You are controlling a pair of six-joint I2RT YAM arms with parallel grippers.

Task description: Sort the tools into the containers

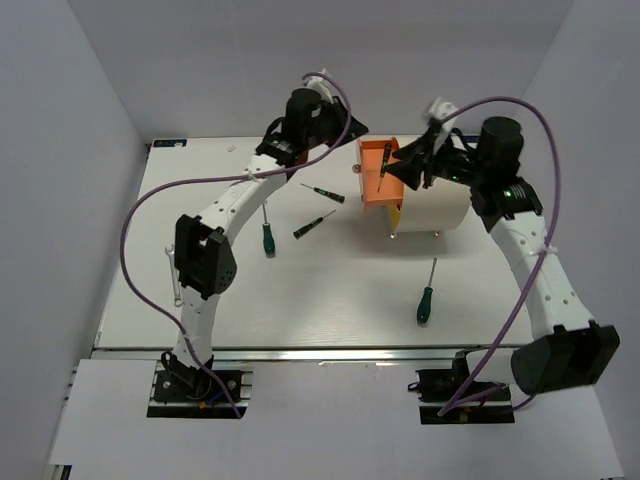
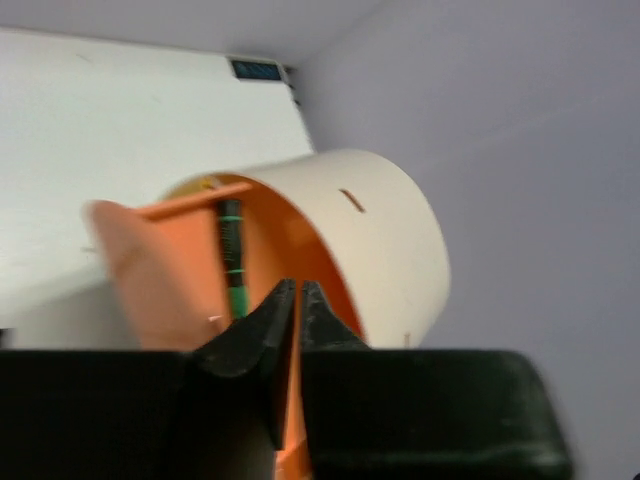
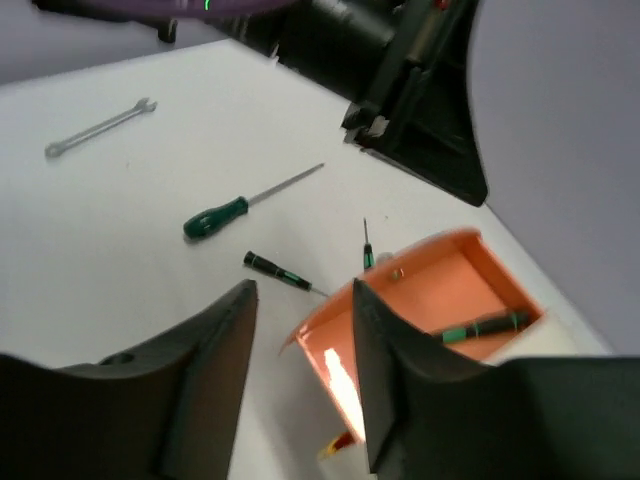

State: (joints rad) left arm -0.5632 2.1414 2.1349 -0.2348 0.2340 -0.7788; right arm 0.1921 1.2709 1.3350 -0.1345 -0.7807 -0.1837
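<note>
A screwdriver [image 3: 485, 327] is seen in the orange drawer [image 3: 440, 282], at nine o'clock of the drum [image 1: 440, 207]. The right jaws are held wide and empty above it; the left jaws are nearly closed on nothing. A straight lift clear of the drawer wall is advised. The wrench [image 3: 100, 127] is shown plainly only by the right wrist view.

Robot lab cell: white table [image 1: 300, 290], bare grey walls [image 1: 60, 150], aluminium rail [image 1: 330, 355].

The orange drawer [image 3: 450, 290] looks matt plastic, the wrench [image 3: 100, 128] bare silvery metal.
</note>
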